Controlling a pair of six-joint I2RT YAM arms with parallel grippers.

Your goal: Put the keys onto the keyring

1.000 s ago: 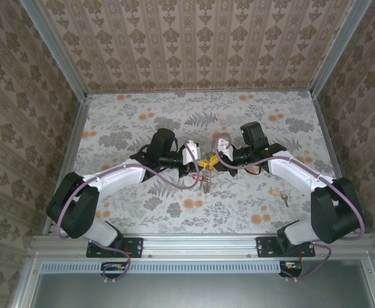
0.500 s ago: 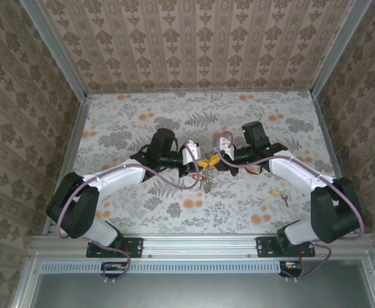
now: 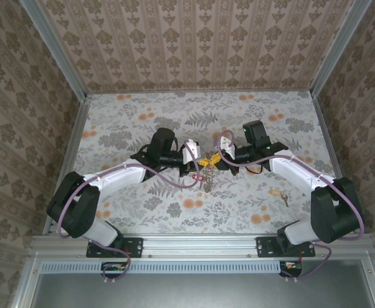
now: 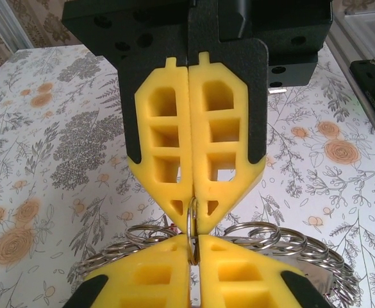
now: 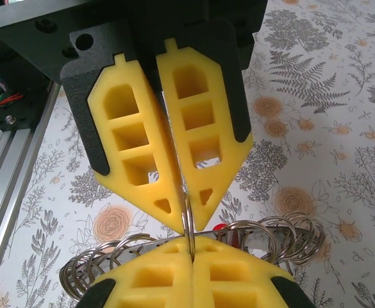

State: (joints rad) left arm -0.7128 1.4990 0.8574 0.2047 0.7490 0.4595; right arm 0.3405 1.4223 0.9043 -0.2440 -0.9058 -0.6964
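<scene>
Left wrist view: left gripper (image 4: 195,244) and right gripper (image 4: 193,221) jaws clamp the keyring (image 4: 259,232).

Middle of the table (image 3: 136,109): left gripper (image 3: 200,162) left, right gripper (image 3: 214,158) right, tip to tip, keyring (image 3: 208,178) pinched between both. Loose key (image 3: 278,193) lying near-right.

There are two tools: one left tool (image 3: 201,162) and one right tool (image 3: 215,160). Each tool has two yellow fingers (image 4: 184,147), so four fingers together. There is one keyring (image 3: 208,181); its small rings are too many to count. I can count two keys: one red key (image 3: 196,172) and one brassy key (image 3: 276,192) near the right edge of the one bench (image 3: 251,212).
</scene>
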